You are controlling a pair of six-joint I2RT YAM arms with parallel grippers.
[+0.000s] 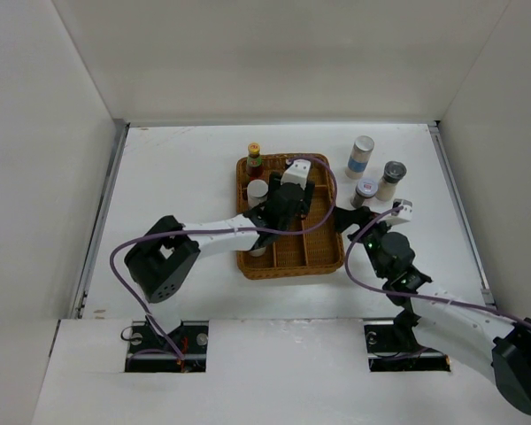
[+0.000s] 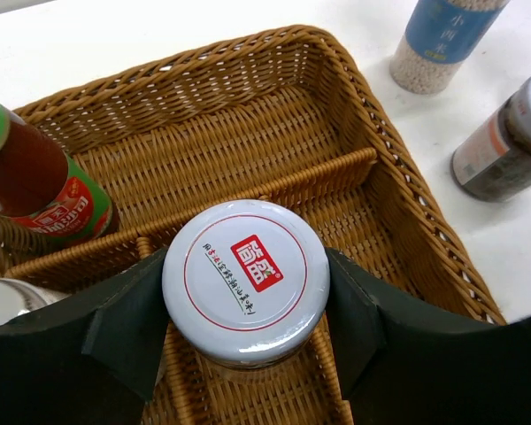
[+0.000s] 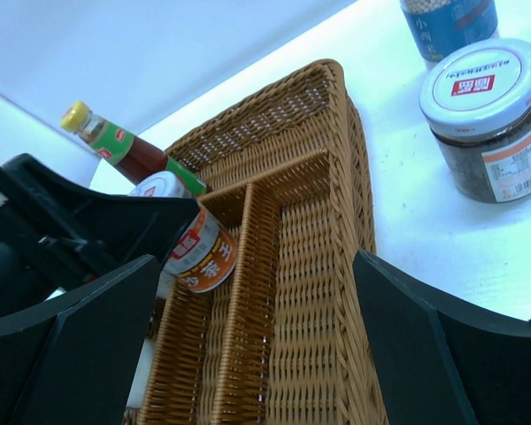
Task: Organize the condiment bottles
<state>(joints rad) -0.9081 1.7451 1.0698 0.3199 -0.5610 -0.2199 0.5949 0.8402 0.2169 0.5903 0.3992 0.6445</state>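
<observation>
My left gripper is shut on a short jar with a pale lid and a red logo, held over a middle compartment of the brown wicker tray. In the top view the gripper sits over the tray. The jar's orange label shows in the right wrist view. The dark sauce bottle with a yellow cap stands in the tray's far left corner, a white bottle beside it. My right gripper is open and empty at the tray's right edge.
Outside the tray on the right stand a silver-lidded cylinder, a black-lidded one and a short jar. The short jar is close to my right fingers. White walls enclose the table on three sides.
</observation>
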